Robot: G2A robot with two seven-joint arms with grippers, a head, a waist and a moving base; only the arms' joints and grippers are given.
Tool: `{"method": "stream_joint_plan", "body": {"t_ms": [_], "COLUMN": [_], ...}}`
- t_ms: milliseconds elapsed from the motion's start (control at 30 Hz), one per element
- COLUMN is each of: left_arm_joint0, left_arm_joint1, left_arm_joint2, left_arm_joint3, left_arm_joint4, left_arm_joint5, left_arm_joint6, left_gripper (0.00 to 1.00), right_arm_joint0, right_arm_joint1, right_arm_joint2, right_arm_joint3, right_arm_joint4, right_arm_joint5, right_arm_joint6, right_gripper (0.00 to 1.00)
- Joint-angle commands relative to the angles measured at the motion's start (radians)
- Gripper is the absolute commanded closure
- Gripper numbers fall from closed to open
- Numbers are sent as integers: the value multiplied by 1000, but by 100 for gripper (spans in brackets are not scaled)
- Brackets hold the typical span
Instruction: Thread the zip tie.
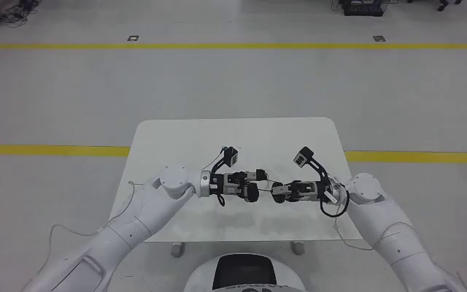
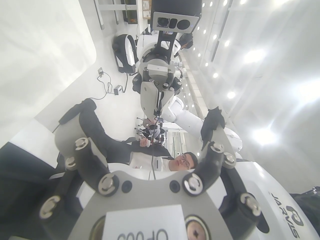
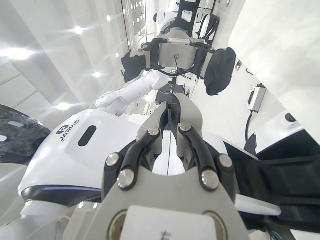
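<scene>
Right gripper [image 3: 171, 101] is clamped on the zip tie [image 2: 157, 113]; left gripper [image 1: 255, 184] is released, facing it. Recommend aligning the tail squarely before the left closes.

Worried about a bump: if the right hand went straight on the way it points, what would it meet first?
Probably the left hand, facing it with fingers spread; the right hand points into that gap, though depth is unclear.

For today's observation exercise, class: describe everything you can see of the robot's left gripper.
The left gripper is open, its two fingers spread wide, each tip wrapped in a dark, cloth-like pad. Black links with silver bolts join them to a grey metal palm plate. It is held sideways above the white table, facing the shut right gripper tip to tip. Its fingers hold nothing.
</scene>
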Motion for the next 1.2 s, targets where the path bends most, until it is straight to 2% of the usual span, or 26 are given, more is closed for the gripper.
{"method": "stream_joint_plan", "body": {"t_ms": [0,1167], "left_arm_joint0": [1,1], "left_arm_joint1": [0,-9], "left_arm_joint2": [-1,-9], "left_arm_joint3": [0,19], "left_arm_joint4": [0,-5], "left_arm_joint5": [0,0], "left_arm_joint6": [0,-14], "left_gripper": [0,0], "right_arm_joint0": [0,-2], "right_arm_joint1": [0,0], "right_arm_joint2": [0,3], "right_arm_joint3": [0,1], "right_arm_joint4": [0,-4], "right_arm_joint5": [-1,-6], "right_arm_joint6": [0,-3], "right_gripper": [100,100]}}
